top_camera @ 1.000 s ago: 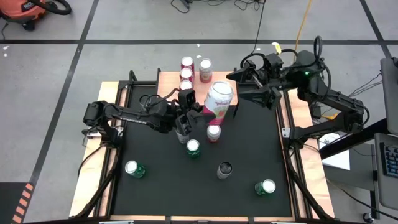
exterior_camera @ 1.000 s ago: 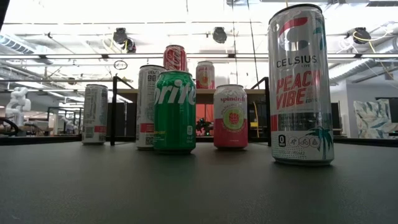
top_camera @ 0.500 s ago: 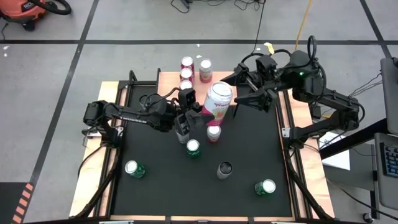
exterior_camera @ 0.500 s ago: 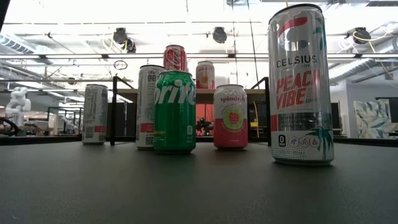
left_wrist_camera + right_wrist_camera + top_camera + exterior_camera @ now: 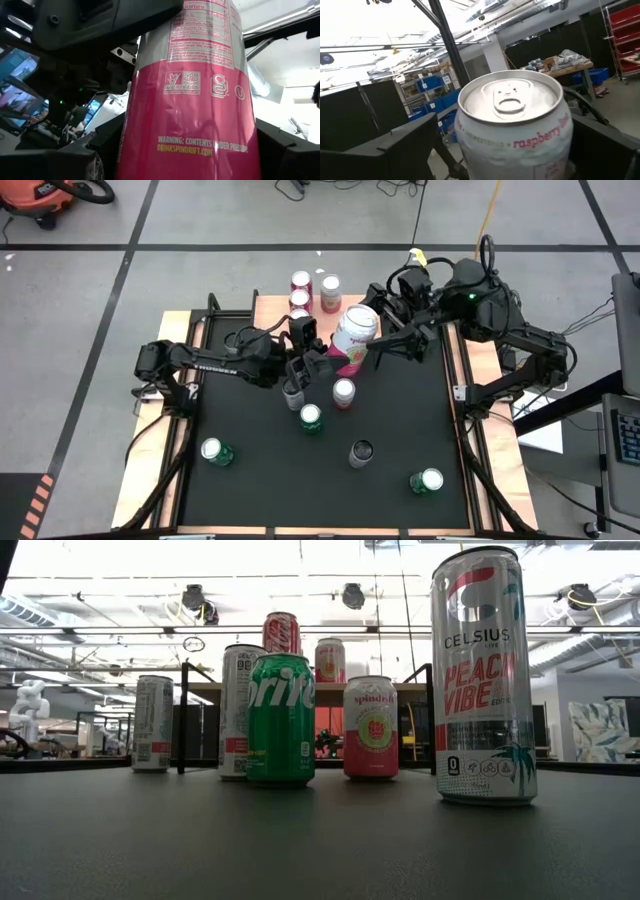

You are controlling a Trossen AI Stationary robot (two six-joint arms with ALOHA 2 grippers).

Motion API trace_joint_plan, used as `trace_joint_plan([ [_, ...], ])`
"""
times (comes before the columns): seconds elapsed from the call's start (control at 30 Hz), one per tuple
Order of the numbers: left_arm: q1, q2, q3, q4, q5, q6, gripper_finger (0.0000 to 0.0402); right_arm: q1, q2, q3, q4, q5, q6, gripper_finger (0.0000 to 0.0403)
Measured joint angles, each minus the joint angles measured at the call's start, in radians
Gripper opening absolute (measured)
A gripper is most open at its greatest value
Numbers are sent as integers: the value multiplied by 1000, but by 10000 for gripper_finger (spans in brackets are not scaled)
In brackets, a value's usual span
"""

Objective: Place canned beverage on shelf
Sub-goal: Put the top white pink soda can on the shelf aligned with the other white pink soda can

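Observation:
A pink-and-white Spindrift can [image 5: 350, 338] hangs high above the black mat, tilted, with my left gripper [image 5: 320, 360] shut on it. My right gripper [image 5: 373, 326] comes in from the right and is open. Its fingers [image 5: 395, 150] stand on either side of the can's top [image 5: 510, 102], and I see no touch. The wooden shelf [image 5: 275, 315] stands at the mat's far edge and carries four cans [image 5: 301, 281]. In the low view the shelf [image 5: 400, 690] shows behind the standing cans. My left gripper pinches the can's pink lower half [image 5: 190, 150] between its two fingers, one finger [image 5: 50, 160] on each side. The fingers slant upward from the table's left and lie across the can. The can is lifted clear of the mat, its top tilted toward the far right.
Loose cans stand on the black mat [image 5: 400, 410]: a pink one [image 5: 343, 392], a grey one [image 5: 292, 393], green ones [image 5: 311, 417] [image 5: 215, 451] [image 5: 428, 480] and a dark one [image 5: 361, 452]. A tall Celsius can [image 5: 483, 675] stands close to the low camera.
My right gripper has moved toward the table's left, up to the held can, and its open fingers now stand around the can's top. The can stays lifted in my left gripper.

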Motion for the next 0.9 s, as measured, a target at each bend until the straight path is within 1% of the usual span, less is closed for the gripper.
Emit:
trace_joint_plan([
  [0.13,7,0,0,0,0,1,291,1,25,22,0,-3,6,395],
  [0.3,9,0,0,0,-1,1,291,1,26,26,-2,-3,3,382],
  [0.43,9,0,0,-7,1,3,291,1,26,26,-4,-3,2,355],
  [0.7,9,-2,0,-12,-1,2,291,0,26,26,-4,-1,-4,288],
  [0.8,9,-2,0,-13,-5,3,291,-1,25,26,-4,-1,-5,278],
  [0.9,9,-2,1,-18,-6,0,299,-1,21,26,-5,-1,-5,278],
])
